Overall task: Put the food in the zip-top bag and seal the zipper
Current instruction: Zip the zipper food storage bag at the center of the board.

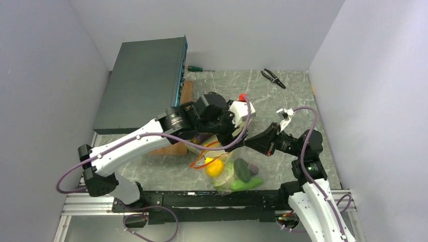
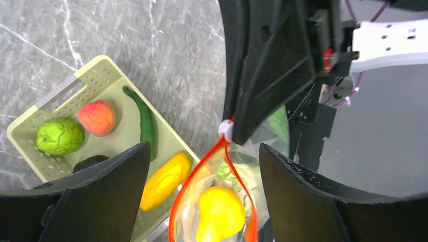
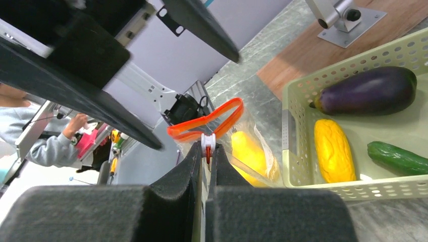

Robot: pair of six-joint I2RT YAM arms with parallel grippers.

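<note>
Right tool point(image 3: 206, 154) pinches zipper point(image 3: 199, 126) at white slider tab point(image 3: 208, 140). Left tool point(image 2: 204, 151) stands spread over bag point(image 2: 248, 160) mouth; yellow piece point(image 2: 219, 212) inside.

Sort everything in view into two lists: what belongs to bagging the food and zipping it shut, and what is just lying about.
For the job: zip-top bag, zipper, slider tab in the right gripper, yellow piece and green piece inside the bag.

Lying about: pliers, screwdriver, dark box, tray of other toy vegetables, perhaps spare.
</note>
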